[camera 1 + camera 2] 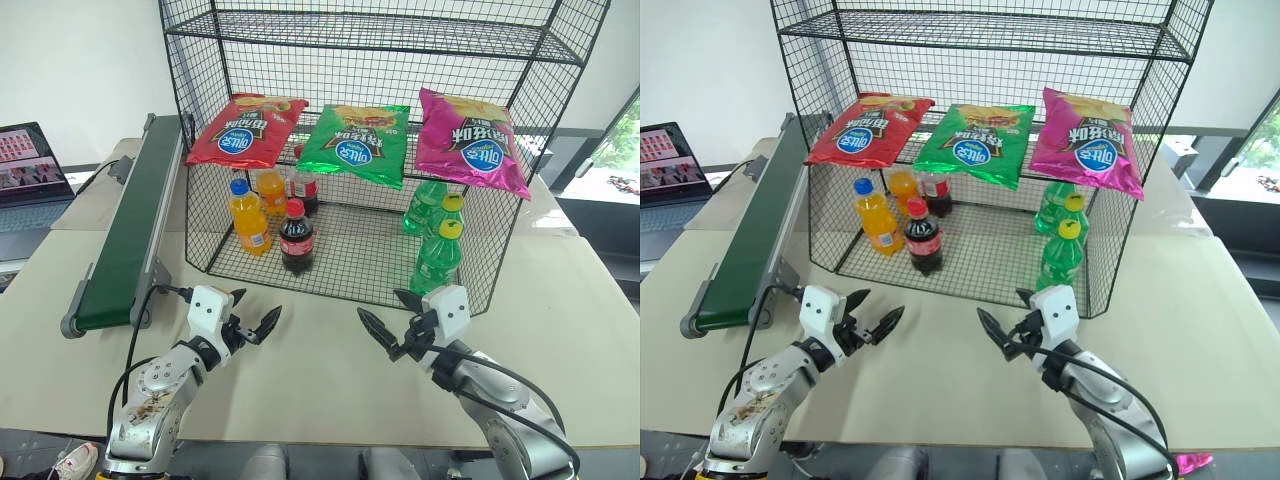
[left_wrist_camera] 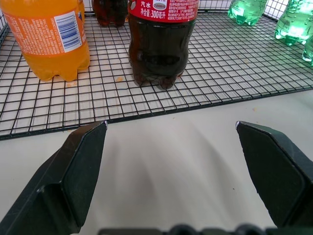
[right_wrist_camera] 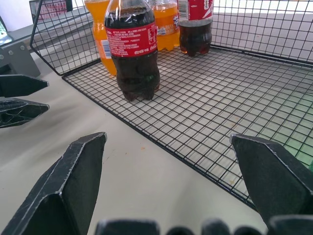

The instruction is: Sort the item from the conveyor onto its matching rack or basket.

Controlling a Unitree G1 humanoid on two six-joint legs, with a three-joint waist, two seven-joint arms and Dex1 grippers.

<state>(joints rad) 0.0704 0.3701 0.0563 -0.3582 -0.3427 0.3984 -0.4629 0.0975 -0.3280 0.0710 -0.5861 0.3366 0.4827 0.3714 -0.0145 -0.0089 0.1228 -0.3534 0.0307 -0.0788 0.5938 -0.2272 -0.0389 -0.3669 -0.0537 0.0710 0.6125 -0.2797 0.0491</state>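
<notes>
Orange soda bottle point(image 1: 248, 215) w/ blue cap stands upright in the rack's point(image 1: 200, 160) bottom basket, beside cola bottle point(image 1: 296, 237). Probably liquid-heavy, smooth, slightly squashy; grip mid-body at label. Left gripper point(image 1: 254, 322) & right gripper point(image 1: 384, 334) jaws spread, empty, over counter point(image 1: 320, 370)

Silver arms, white wrist blocks, black cables, black-fingered left claw point(image 1: 252, 316).
</notes>
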